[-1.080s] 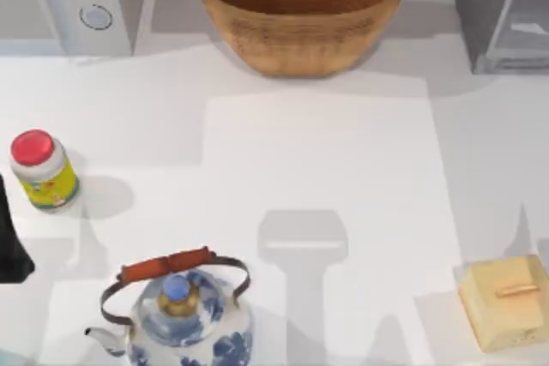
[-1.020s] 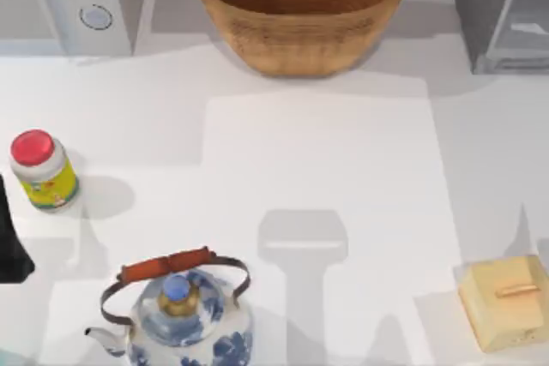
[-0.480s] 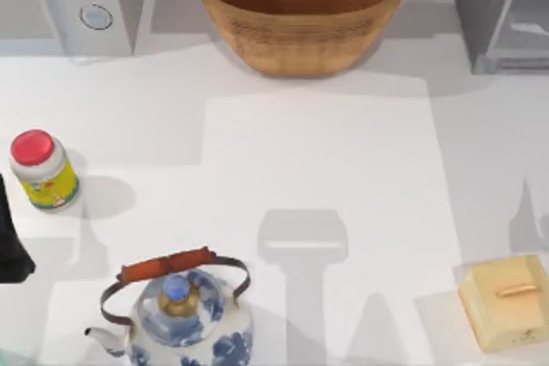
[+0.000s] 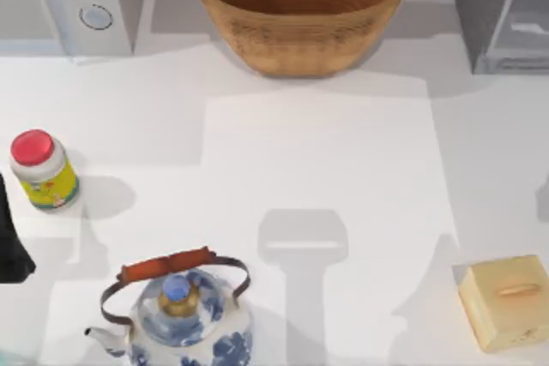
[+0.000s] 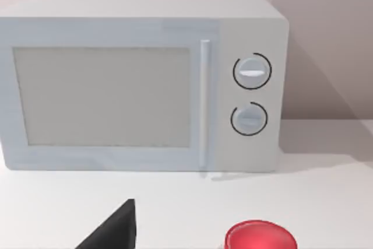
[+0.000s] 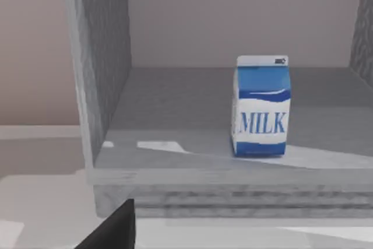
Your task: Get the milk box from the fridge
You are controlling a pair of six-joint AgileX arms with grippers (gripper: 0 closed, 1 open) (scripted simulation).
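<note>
Milk box (image 6: 260,107) stands upright inside the open fridge (image 6: 102,80), at the desk's far right corner — basket (image 4: 300,8) at the far edge. Jaw state of both grippers: cannot tell.

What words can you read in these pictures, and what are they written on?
"MILK": blue letters on the white band of the milk box, standing upright inside the open fridge.
The yellow label on the red-lidded jar has print that is too small to read.
The two knobs on the microwave carry no readable marks.
</note>
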